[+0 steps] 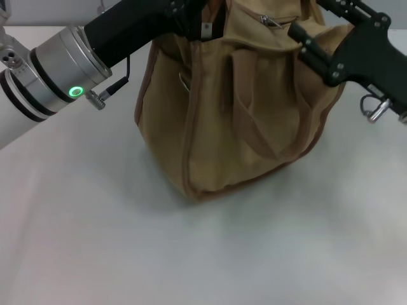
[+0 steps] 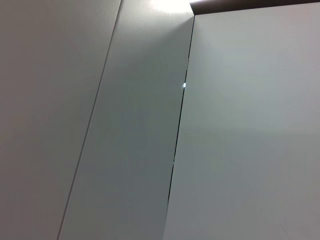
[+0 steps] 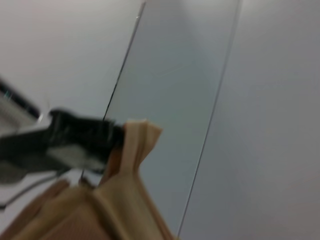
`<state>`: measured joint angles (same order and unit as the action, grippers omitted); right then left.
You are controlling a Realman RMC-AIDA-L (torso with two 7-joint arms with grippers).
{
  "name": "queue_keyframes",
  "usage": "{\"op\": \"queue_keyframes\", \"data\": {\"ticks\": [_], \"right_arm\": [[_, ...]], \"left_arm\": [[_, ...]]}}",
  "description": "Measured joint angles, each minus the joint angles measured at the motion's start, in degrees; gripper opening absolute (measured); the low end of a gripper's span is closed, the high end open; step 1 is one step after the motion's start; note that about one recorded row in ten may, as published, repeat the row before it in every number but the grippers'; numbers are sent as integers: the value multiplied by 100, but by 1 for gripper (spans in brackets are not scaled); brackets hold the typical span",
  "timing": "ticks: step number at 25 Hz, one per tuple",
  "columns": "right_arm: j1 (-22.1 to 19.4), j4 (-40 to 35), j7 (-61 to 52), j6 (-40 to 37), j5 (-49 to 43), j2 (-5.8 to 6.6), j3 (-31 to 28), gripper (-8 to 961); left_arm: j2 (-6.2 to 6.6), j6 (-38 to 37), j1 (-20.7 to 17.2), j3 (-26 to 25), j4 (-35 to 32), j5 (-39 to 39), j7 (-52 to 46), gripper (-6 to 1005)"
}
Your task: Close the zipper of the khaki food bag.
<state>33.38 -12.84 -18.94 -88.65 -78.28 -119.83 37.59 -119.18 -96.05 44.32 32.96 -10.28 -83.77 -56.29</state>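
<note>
The khaki food bag [image 1: 235, 108] stands upright on the pale table [image 1: 191, 254], and everything else is placed from it. To the bag's left, the left arm reaches in from the table's edge, its silver wrist ring lit by a small green light [image 1: 76, 91]; the left tool [image 1: 194, 22] sits at the bag's upper left corner, pinched together on the fabric of the bag's top end. In the right wrist view the same dark tool [image 3: 95, 137] grips a raised fold of tan cloth [image 3: 137, 142] at the bag's end. Along the top of the bag runs the zipper [image 1: 267, 19], and its small silver pull tab [image 1: 272, 22] lies just right of the bag's middle. A brown loop handle [image 1: 267, 136] hangs down the bag's front face. At the bag's upper right corner, the right tool [image 1: 305, 41] presses against the cloth; its fingers are partly open. The left wrist view shows only plain wall panels [image 2: 150, 150].
</note>
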Motion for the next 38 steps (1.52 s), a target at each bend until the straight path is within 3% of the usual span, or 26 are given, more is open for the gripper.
{"op": "queue_keyframes", "data": {"ticks": [5,17,38], "right_arm": [[59,366,1734,12,168,-7,-74,606],[367,1027,3195,358,396,-5,-83,606],[160,1188,3326,-93,405,-5,-85,590]], "left_arm": [[0,0,3,0,1,8,-3,36],[0,-9,52,-44,53,22,0,38],[0,-1,42,-61,52,99,47,43]]}}
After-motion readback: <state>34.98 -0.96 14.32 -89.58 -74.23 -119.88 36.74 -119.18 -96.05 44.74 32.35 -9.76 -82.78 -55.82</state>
